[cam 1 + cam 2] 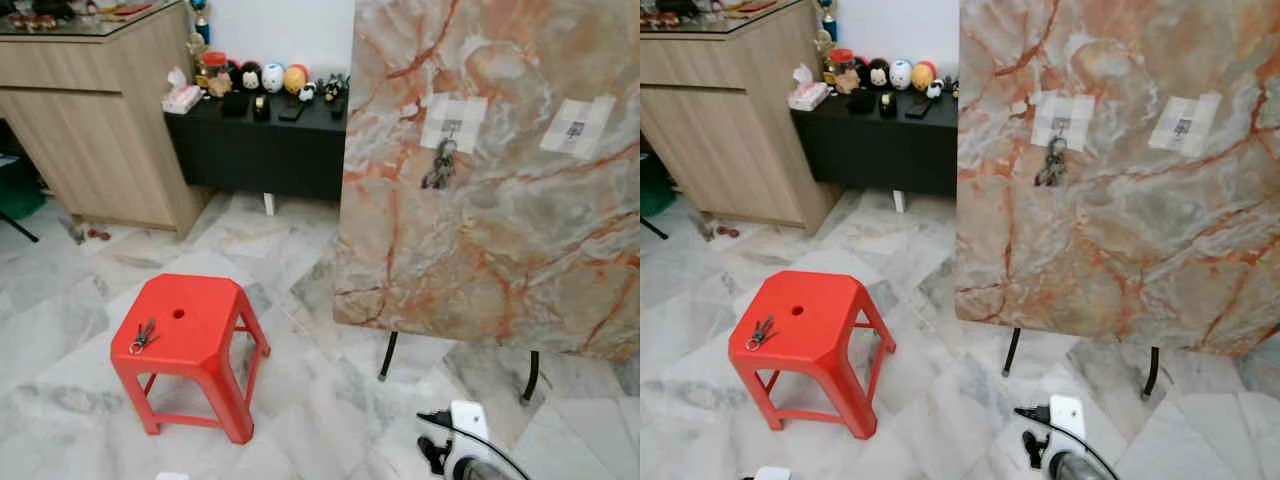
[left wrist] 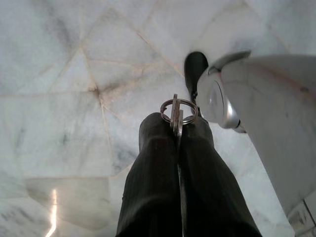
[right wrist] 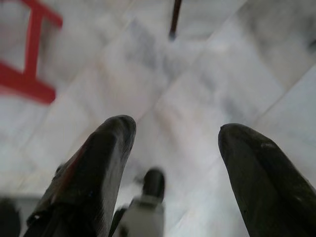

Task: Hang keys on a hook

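Note:
In the left wrist view, my left gripper is shut on a key ring with keys, held above the marble floor. A marble board stands on thin black legs ahead to the right. It carries two taped hooks. The left hook holds a hanging bunch of keys. The right hook is bare. Another bunch of keys lies on a red stool to the lower left. My right gripper hangs open over the floor with nothing between its fingers.
A black low cabinet with small figurines stands at the back, beside a wooden counter at the left. The board's legs rest on the tiled floor beyond my right arm.

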Motion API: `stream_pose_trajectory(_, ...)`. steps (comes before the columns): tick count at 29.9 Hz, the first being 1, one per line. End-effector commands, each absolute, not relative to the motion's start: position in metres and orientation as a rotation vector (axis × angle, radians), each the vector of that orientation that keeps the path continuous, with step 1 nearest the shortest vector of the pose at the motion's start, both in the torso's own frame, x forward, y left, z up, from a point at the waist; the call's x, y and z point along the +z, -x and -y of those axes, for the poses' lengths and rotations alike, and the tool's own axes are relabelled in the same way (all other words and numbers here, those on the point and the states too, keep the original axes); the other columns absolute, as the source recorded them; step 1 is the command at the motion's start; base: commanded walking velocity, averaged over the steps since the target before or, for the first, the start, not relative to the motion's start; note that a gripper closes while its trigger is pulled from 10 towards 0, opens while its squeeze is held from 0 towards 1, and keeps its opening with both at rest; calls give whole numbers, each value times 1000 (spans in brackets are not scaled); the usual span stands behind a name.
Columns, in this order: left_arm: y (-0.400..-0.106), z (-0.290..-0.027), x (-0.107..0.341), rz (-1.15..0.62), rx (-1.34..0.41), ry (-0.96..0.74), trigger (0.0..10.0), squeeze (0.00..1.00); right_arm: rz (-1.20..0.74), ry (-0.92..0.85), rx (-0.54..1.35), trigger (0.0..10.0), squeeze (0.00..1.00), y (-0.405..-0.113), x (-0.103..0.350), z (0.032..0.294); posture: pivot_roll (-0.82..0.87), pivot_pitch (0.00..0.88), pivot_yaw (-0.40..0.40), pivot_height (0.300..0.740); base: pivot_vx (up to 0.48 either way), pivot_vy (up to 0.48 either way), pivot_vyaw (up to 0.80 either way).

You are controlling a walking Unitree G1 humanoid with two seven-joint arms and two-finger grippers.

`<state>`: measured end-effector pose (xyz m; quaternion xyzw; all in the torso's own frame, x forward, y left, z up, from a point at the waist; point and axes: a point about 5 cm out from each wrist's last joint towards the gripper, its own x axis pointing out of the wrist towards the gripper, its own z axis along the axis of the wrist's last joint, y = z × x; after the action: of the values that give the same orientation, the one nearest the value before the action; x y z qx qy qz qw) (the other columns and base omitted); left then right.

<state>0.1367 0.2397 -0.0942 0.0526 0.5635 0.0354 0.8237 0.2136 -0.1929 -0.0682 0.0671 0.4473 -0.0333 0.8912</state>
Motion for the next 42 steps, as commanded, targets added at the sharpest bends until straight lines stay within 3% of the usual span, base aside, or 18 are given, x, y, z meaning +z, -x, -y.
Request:
stream_pose_trajectory(1, -142, -241, -92, -1160, 127, -71, 10000, 0, -923, -150, -111, 10000, 0, -214, -68, 196, 17, 0, -45, 740, 0, 0, 0)
stream_pose_trajectory(12, -148, -227, -93, -1132, 75, -31, 10000, 0, -1054, -63, -147, 10000, 0, -174, -86, 211, 12, 0, -49, 740, 0, 0, 0)
stream_pose_trajectory(15, -143, -224, -96, -1141, 89, -7, 10000, 0, -1073, -111, -213, 10000, 0, -163, -90, 216, 6, 0, -49, 740, 0, -390, 0)
stream_pose_trajectory(42, -139, -228, -96, -1148, 93, -13, 10000, 0, -1047, -166, -246, 10000, 0, -164, -90, 216, 9, 0, -39, 740, 0, -411, 0)
